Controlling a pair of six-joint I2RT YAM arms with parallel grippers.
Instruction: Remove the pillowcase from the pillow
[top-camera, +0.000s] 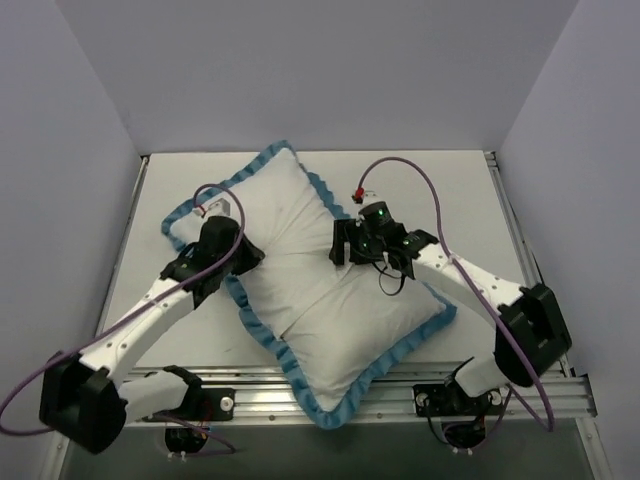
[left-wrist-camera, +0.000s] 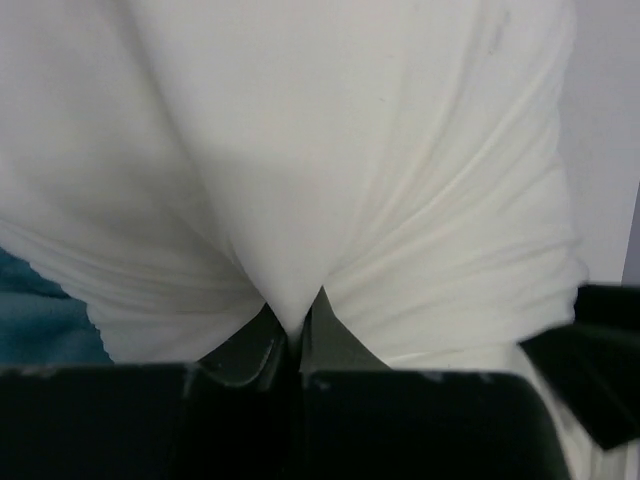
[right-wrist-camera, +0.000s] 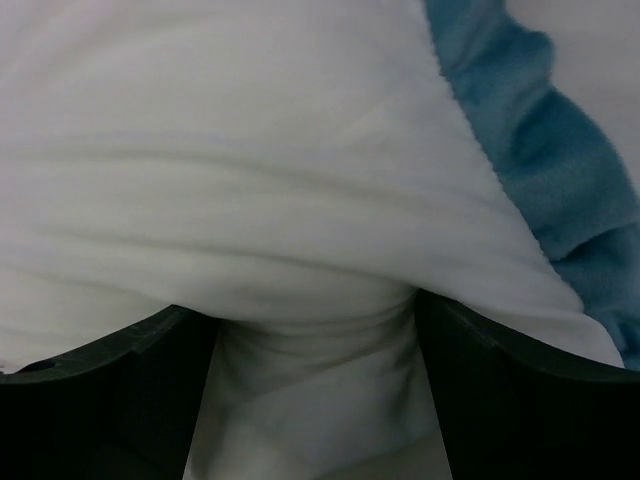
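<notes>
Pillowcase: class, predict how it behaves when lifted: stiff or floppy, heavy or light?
Probably floppy: the pillowcase puckers into folds where the left pincer pinches it. Likely light, since a small pinch gathers it. The ruffled edge would probably hang limp.

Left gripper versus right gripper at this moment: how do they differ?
The left gripper has its jaws pinched shut on a thin tuck of the pillowcase; the right gripper has its jaws apart, with a broad fold bulging between them. The left gripper works near the pillowcase's left edge, the right gripper nearer its middle. Both meet its white face.
</notes>
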